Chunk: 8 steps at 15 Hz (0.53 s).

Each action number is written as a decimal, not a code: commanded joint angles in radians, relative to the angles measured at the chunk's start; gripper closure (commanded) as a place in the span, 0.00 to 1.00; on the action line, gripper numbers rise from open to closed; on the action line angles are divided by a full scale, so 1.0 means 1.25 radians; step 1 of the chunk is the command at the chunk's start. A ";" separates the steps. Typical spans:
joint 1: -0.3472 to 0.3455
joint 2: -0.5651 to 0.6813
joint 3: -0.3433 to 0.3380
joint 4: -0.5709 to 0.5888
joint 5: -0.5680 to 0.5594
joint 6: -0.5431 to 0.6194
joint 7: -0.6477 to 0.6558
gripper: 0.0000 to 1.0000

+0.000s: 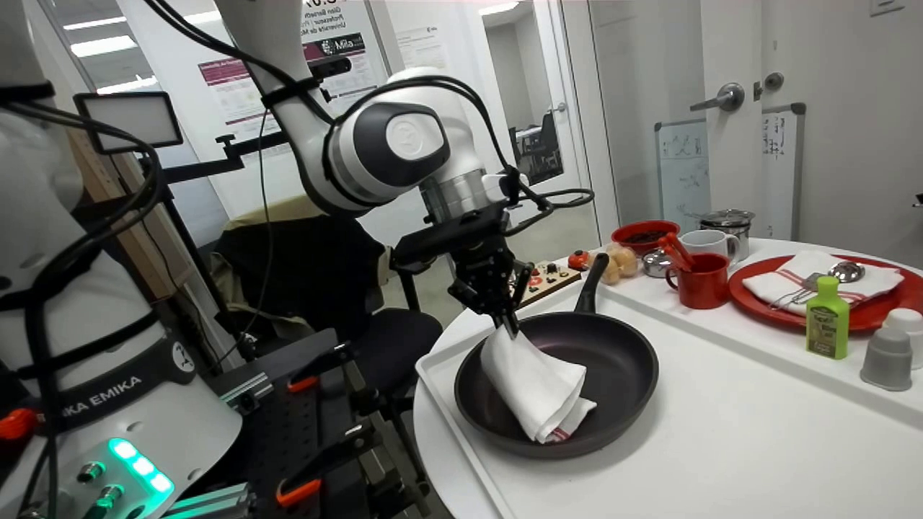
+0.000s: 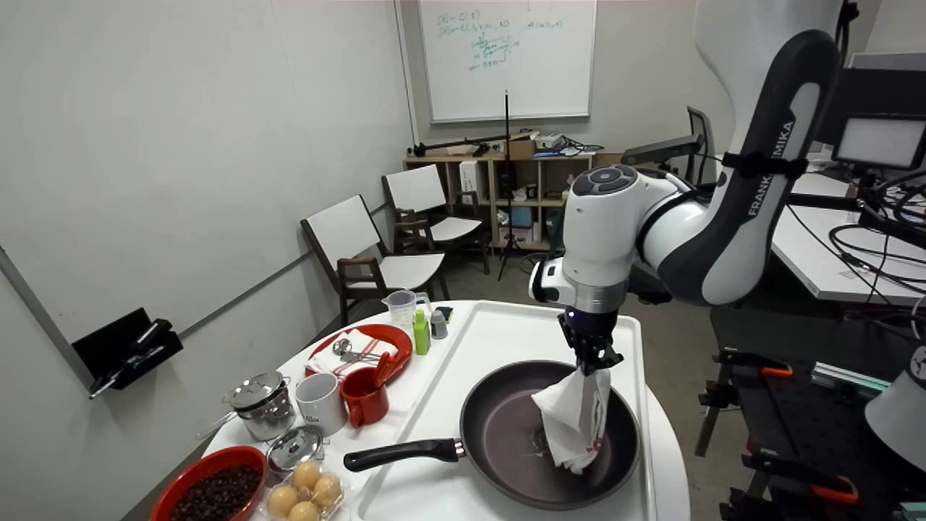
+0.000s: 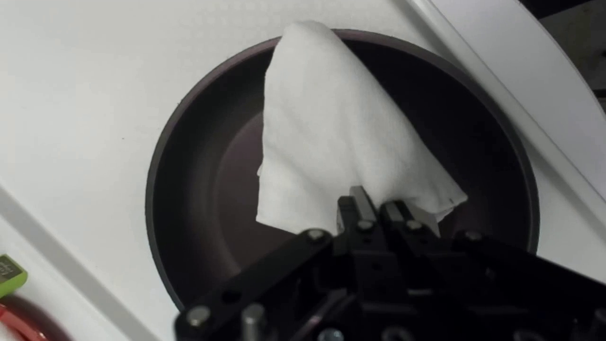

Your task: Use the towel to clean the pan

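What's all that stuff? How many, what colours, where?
Table: 1, white, under these things
Tray: 1, white, on table
Pan: 1, black, on tray
Towel: 1, mostly white, in pan
Plate: 1, red, beside tray
Folded cloth: 1, mostly white, on plate
Utensils: at least 2, silver, on cloth
Mugs: 2, white and red, near plate
Bottle: 1, green, by plate
Jug: 1, clear, by bottle
Shaker-like thing: 1, grey, by bottle
Bowl: 1, red, near table edge
Egg-like balls: 4, tan, by bowl
Pot-like things: 2, silver, by bowl
Big whiteboard: 1, white, at back
Chairs: several, white or dark, around room
Arm: 1, white and black, over pan
Fingers: 2, black, clamped on towel
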 commanded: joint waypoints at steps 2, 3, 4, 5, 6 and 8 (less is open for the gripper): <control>-0.036 0.053 0.050 0.111 0.048 -0.072 0.055 0.99; -0.045 0.072 0.055 0.141 0.056 -0.088 0.064 0.99; -0.055 0.089 0.060 0.166 0.064 -0.101 0.071 0.99; -0.068 0.109 0.066 0.189 0.070 -0.109 0.067 0.99; -0.079 0.127 0.072 0.210 0.075 -0.116 0.063 0.99; -0.085 0.164 0.069 0.248 0.071 -0.125 0.074 0.99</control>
